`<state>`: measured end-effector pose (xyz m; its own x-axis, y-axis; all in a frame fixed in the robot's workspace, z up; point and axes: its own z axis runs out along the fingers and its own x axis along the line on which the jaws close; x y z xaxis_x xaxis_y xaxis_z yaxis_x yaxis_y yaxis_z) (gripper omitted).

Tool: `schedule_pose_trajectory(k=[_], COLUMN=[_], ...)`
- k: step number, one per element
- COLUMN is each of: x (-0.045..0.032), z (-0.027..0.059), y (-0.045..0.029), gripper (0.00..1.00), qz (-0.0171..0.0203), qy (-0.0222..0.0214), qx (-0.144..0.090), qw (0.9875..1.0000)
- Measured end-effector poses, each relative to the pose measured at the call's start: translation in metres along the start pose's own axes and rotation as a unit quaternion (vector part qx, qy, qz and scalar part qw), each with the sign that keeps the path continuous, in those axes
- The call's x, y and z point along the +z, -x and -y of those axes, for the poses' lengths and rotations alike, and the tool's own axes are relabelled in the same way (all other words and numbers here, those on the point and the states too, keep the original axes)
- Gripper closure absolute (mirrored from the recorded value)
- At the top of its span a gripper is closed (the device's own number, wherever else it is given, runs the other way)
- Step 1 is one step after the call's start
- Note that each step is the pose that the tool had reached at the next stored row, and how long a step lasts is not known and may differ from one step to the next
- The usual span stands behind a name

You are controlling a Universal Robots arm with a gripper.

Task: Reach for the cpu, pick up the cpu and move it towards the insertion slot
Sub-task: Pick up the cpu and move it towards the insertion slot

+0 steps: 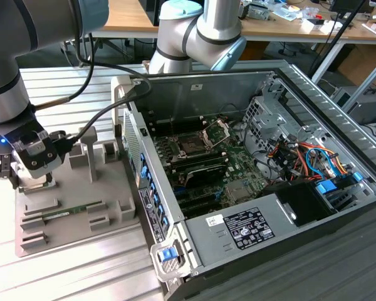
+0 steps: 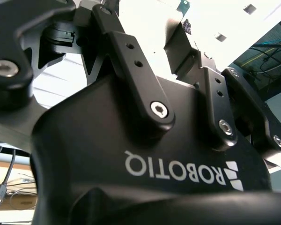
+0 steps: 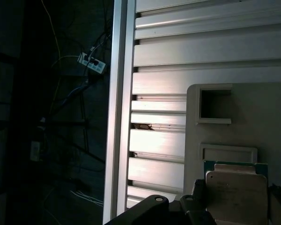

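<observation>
In the first wrist view the cpu [image 3: 236, 187], a pale silvery square with a thin green-tan rim, lies between my gripper's [image 3: 236, 204] dark fingers [image 3: 200, 199], which press against its two opposite edges. In the exterior view my gripper [image 1: 34, 179] hangs low over the far left corner of the grey holder tray [image 1: 81, 188], outside the computer case. The insertion slot [image 1: 191, 145], a dark square socket in a silver frame with its bracket [image 1: 216, 130] hinged up, sits on the motherboard inside the open case, well to the exterior view's right of my gripper.
A green memory stick [image 1: 69, 213] lies in the grey tray, which has upright posts [image 1: 91, 150]. The case's side wall [image 1: 144, 182] stands between tray and motherboard. Cables [image 1: 307, 157] and a power supply [image 1: 250, 227] fill the case's near right. The slatted table's edge [image 3: 119, 93] runs close by.
</observation>
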<state>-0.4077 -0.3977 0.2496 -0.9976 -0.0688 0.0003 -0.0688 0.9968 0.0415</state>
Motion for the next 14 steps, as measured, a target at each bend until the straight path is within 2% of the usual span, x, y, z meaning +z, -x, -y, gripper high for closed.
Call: schedule_pose_trajectory(k=[14], x=[-0.0040], z=[-0.0002], y=[0.0000], gripper=[0.45], qz=[0.0000], qy=[0.0000], qx=[0.000], qw=[1.0000])
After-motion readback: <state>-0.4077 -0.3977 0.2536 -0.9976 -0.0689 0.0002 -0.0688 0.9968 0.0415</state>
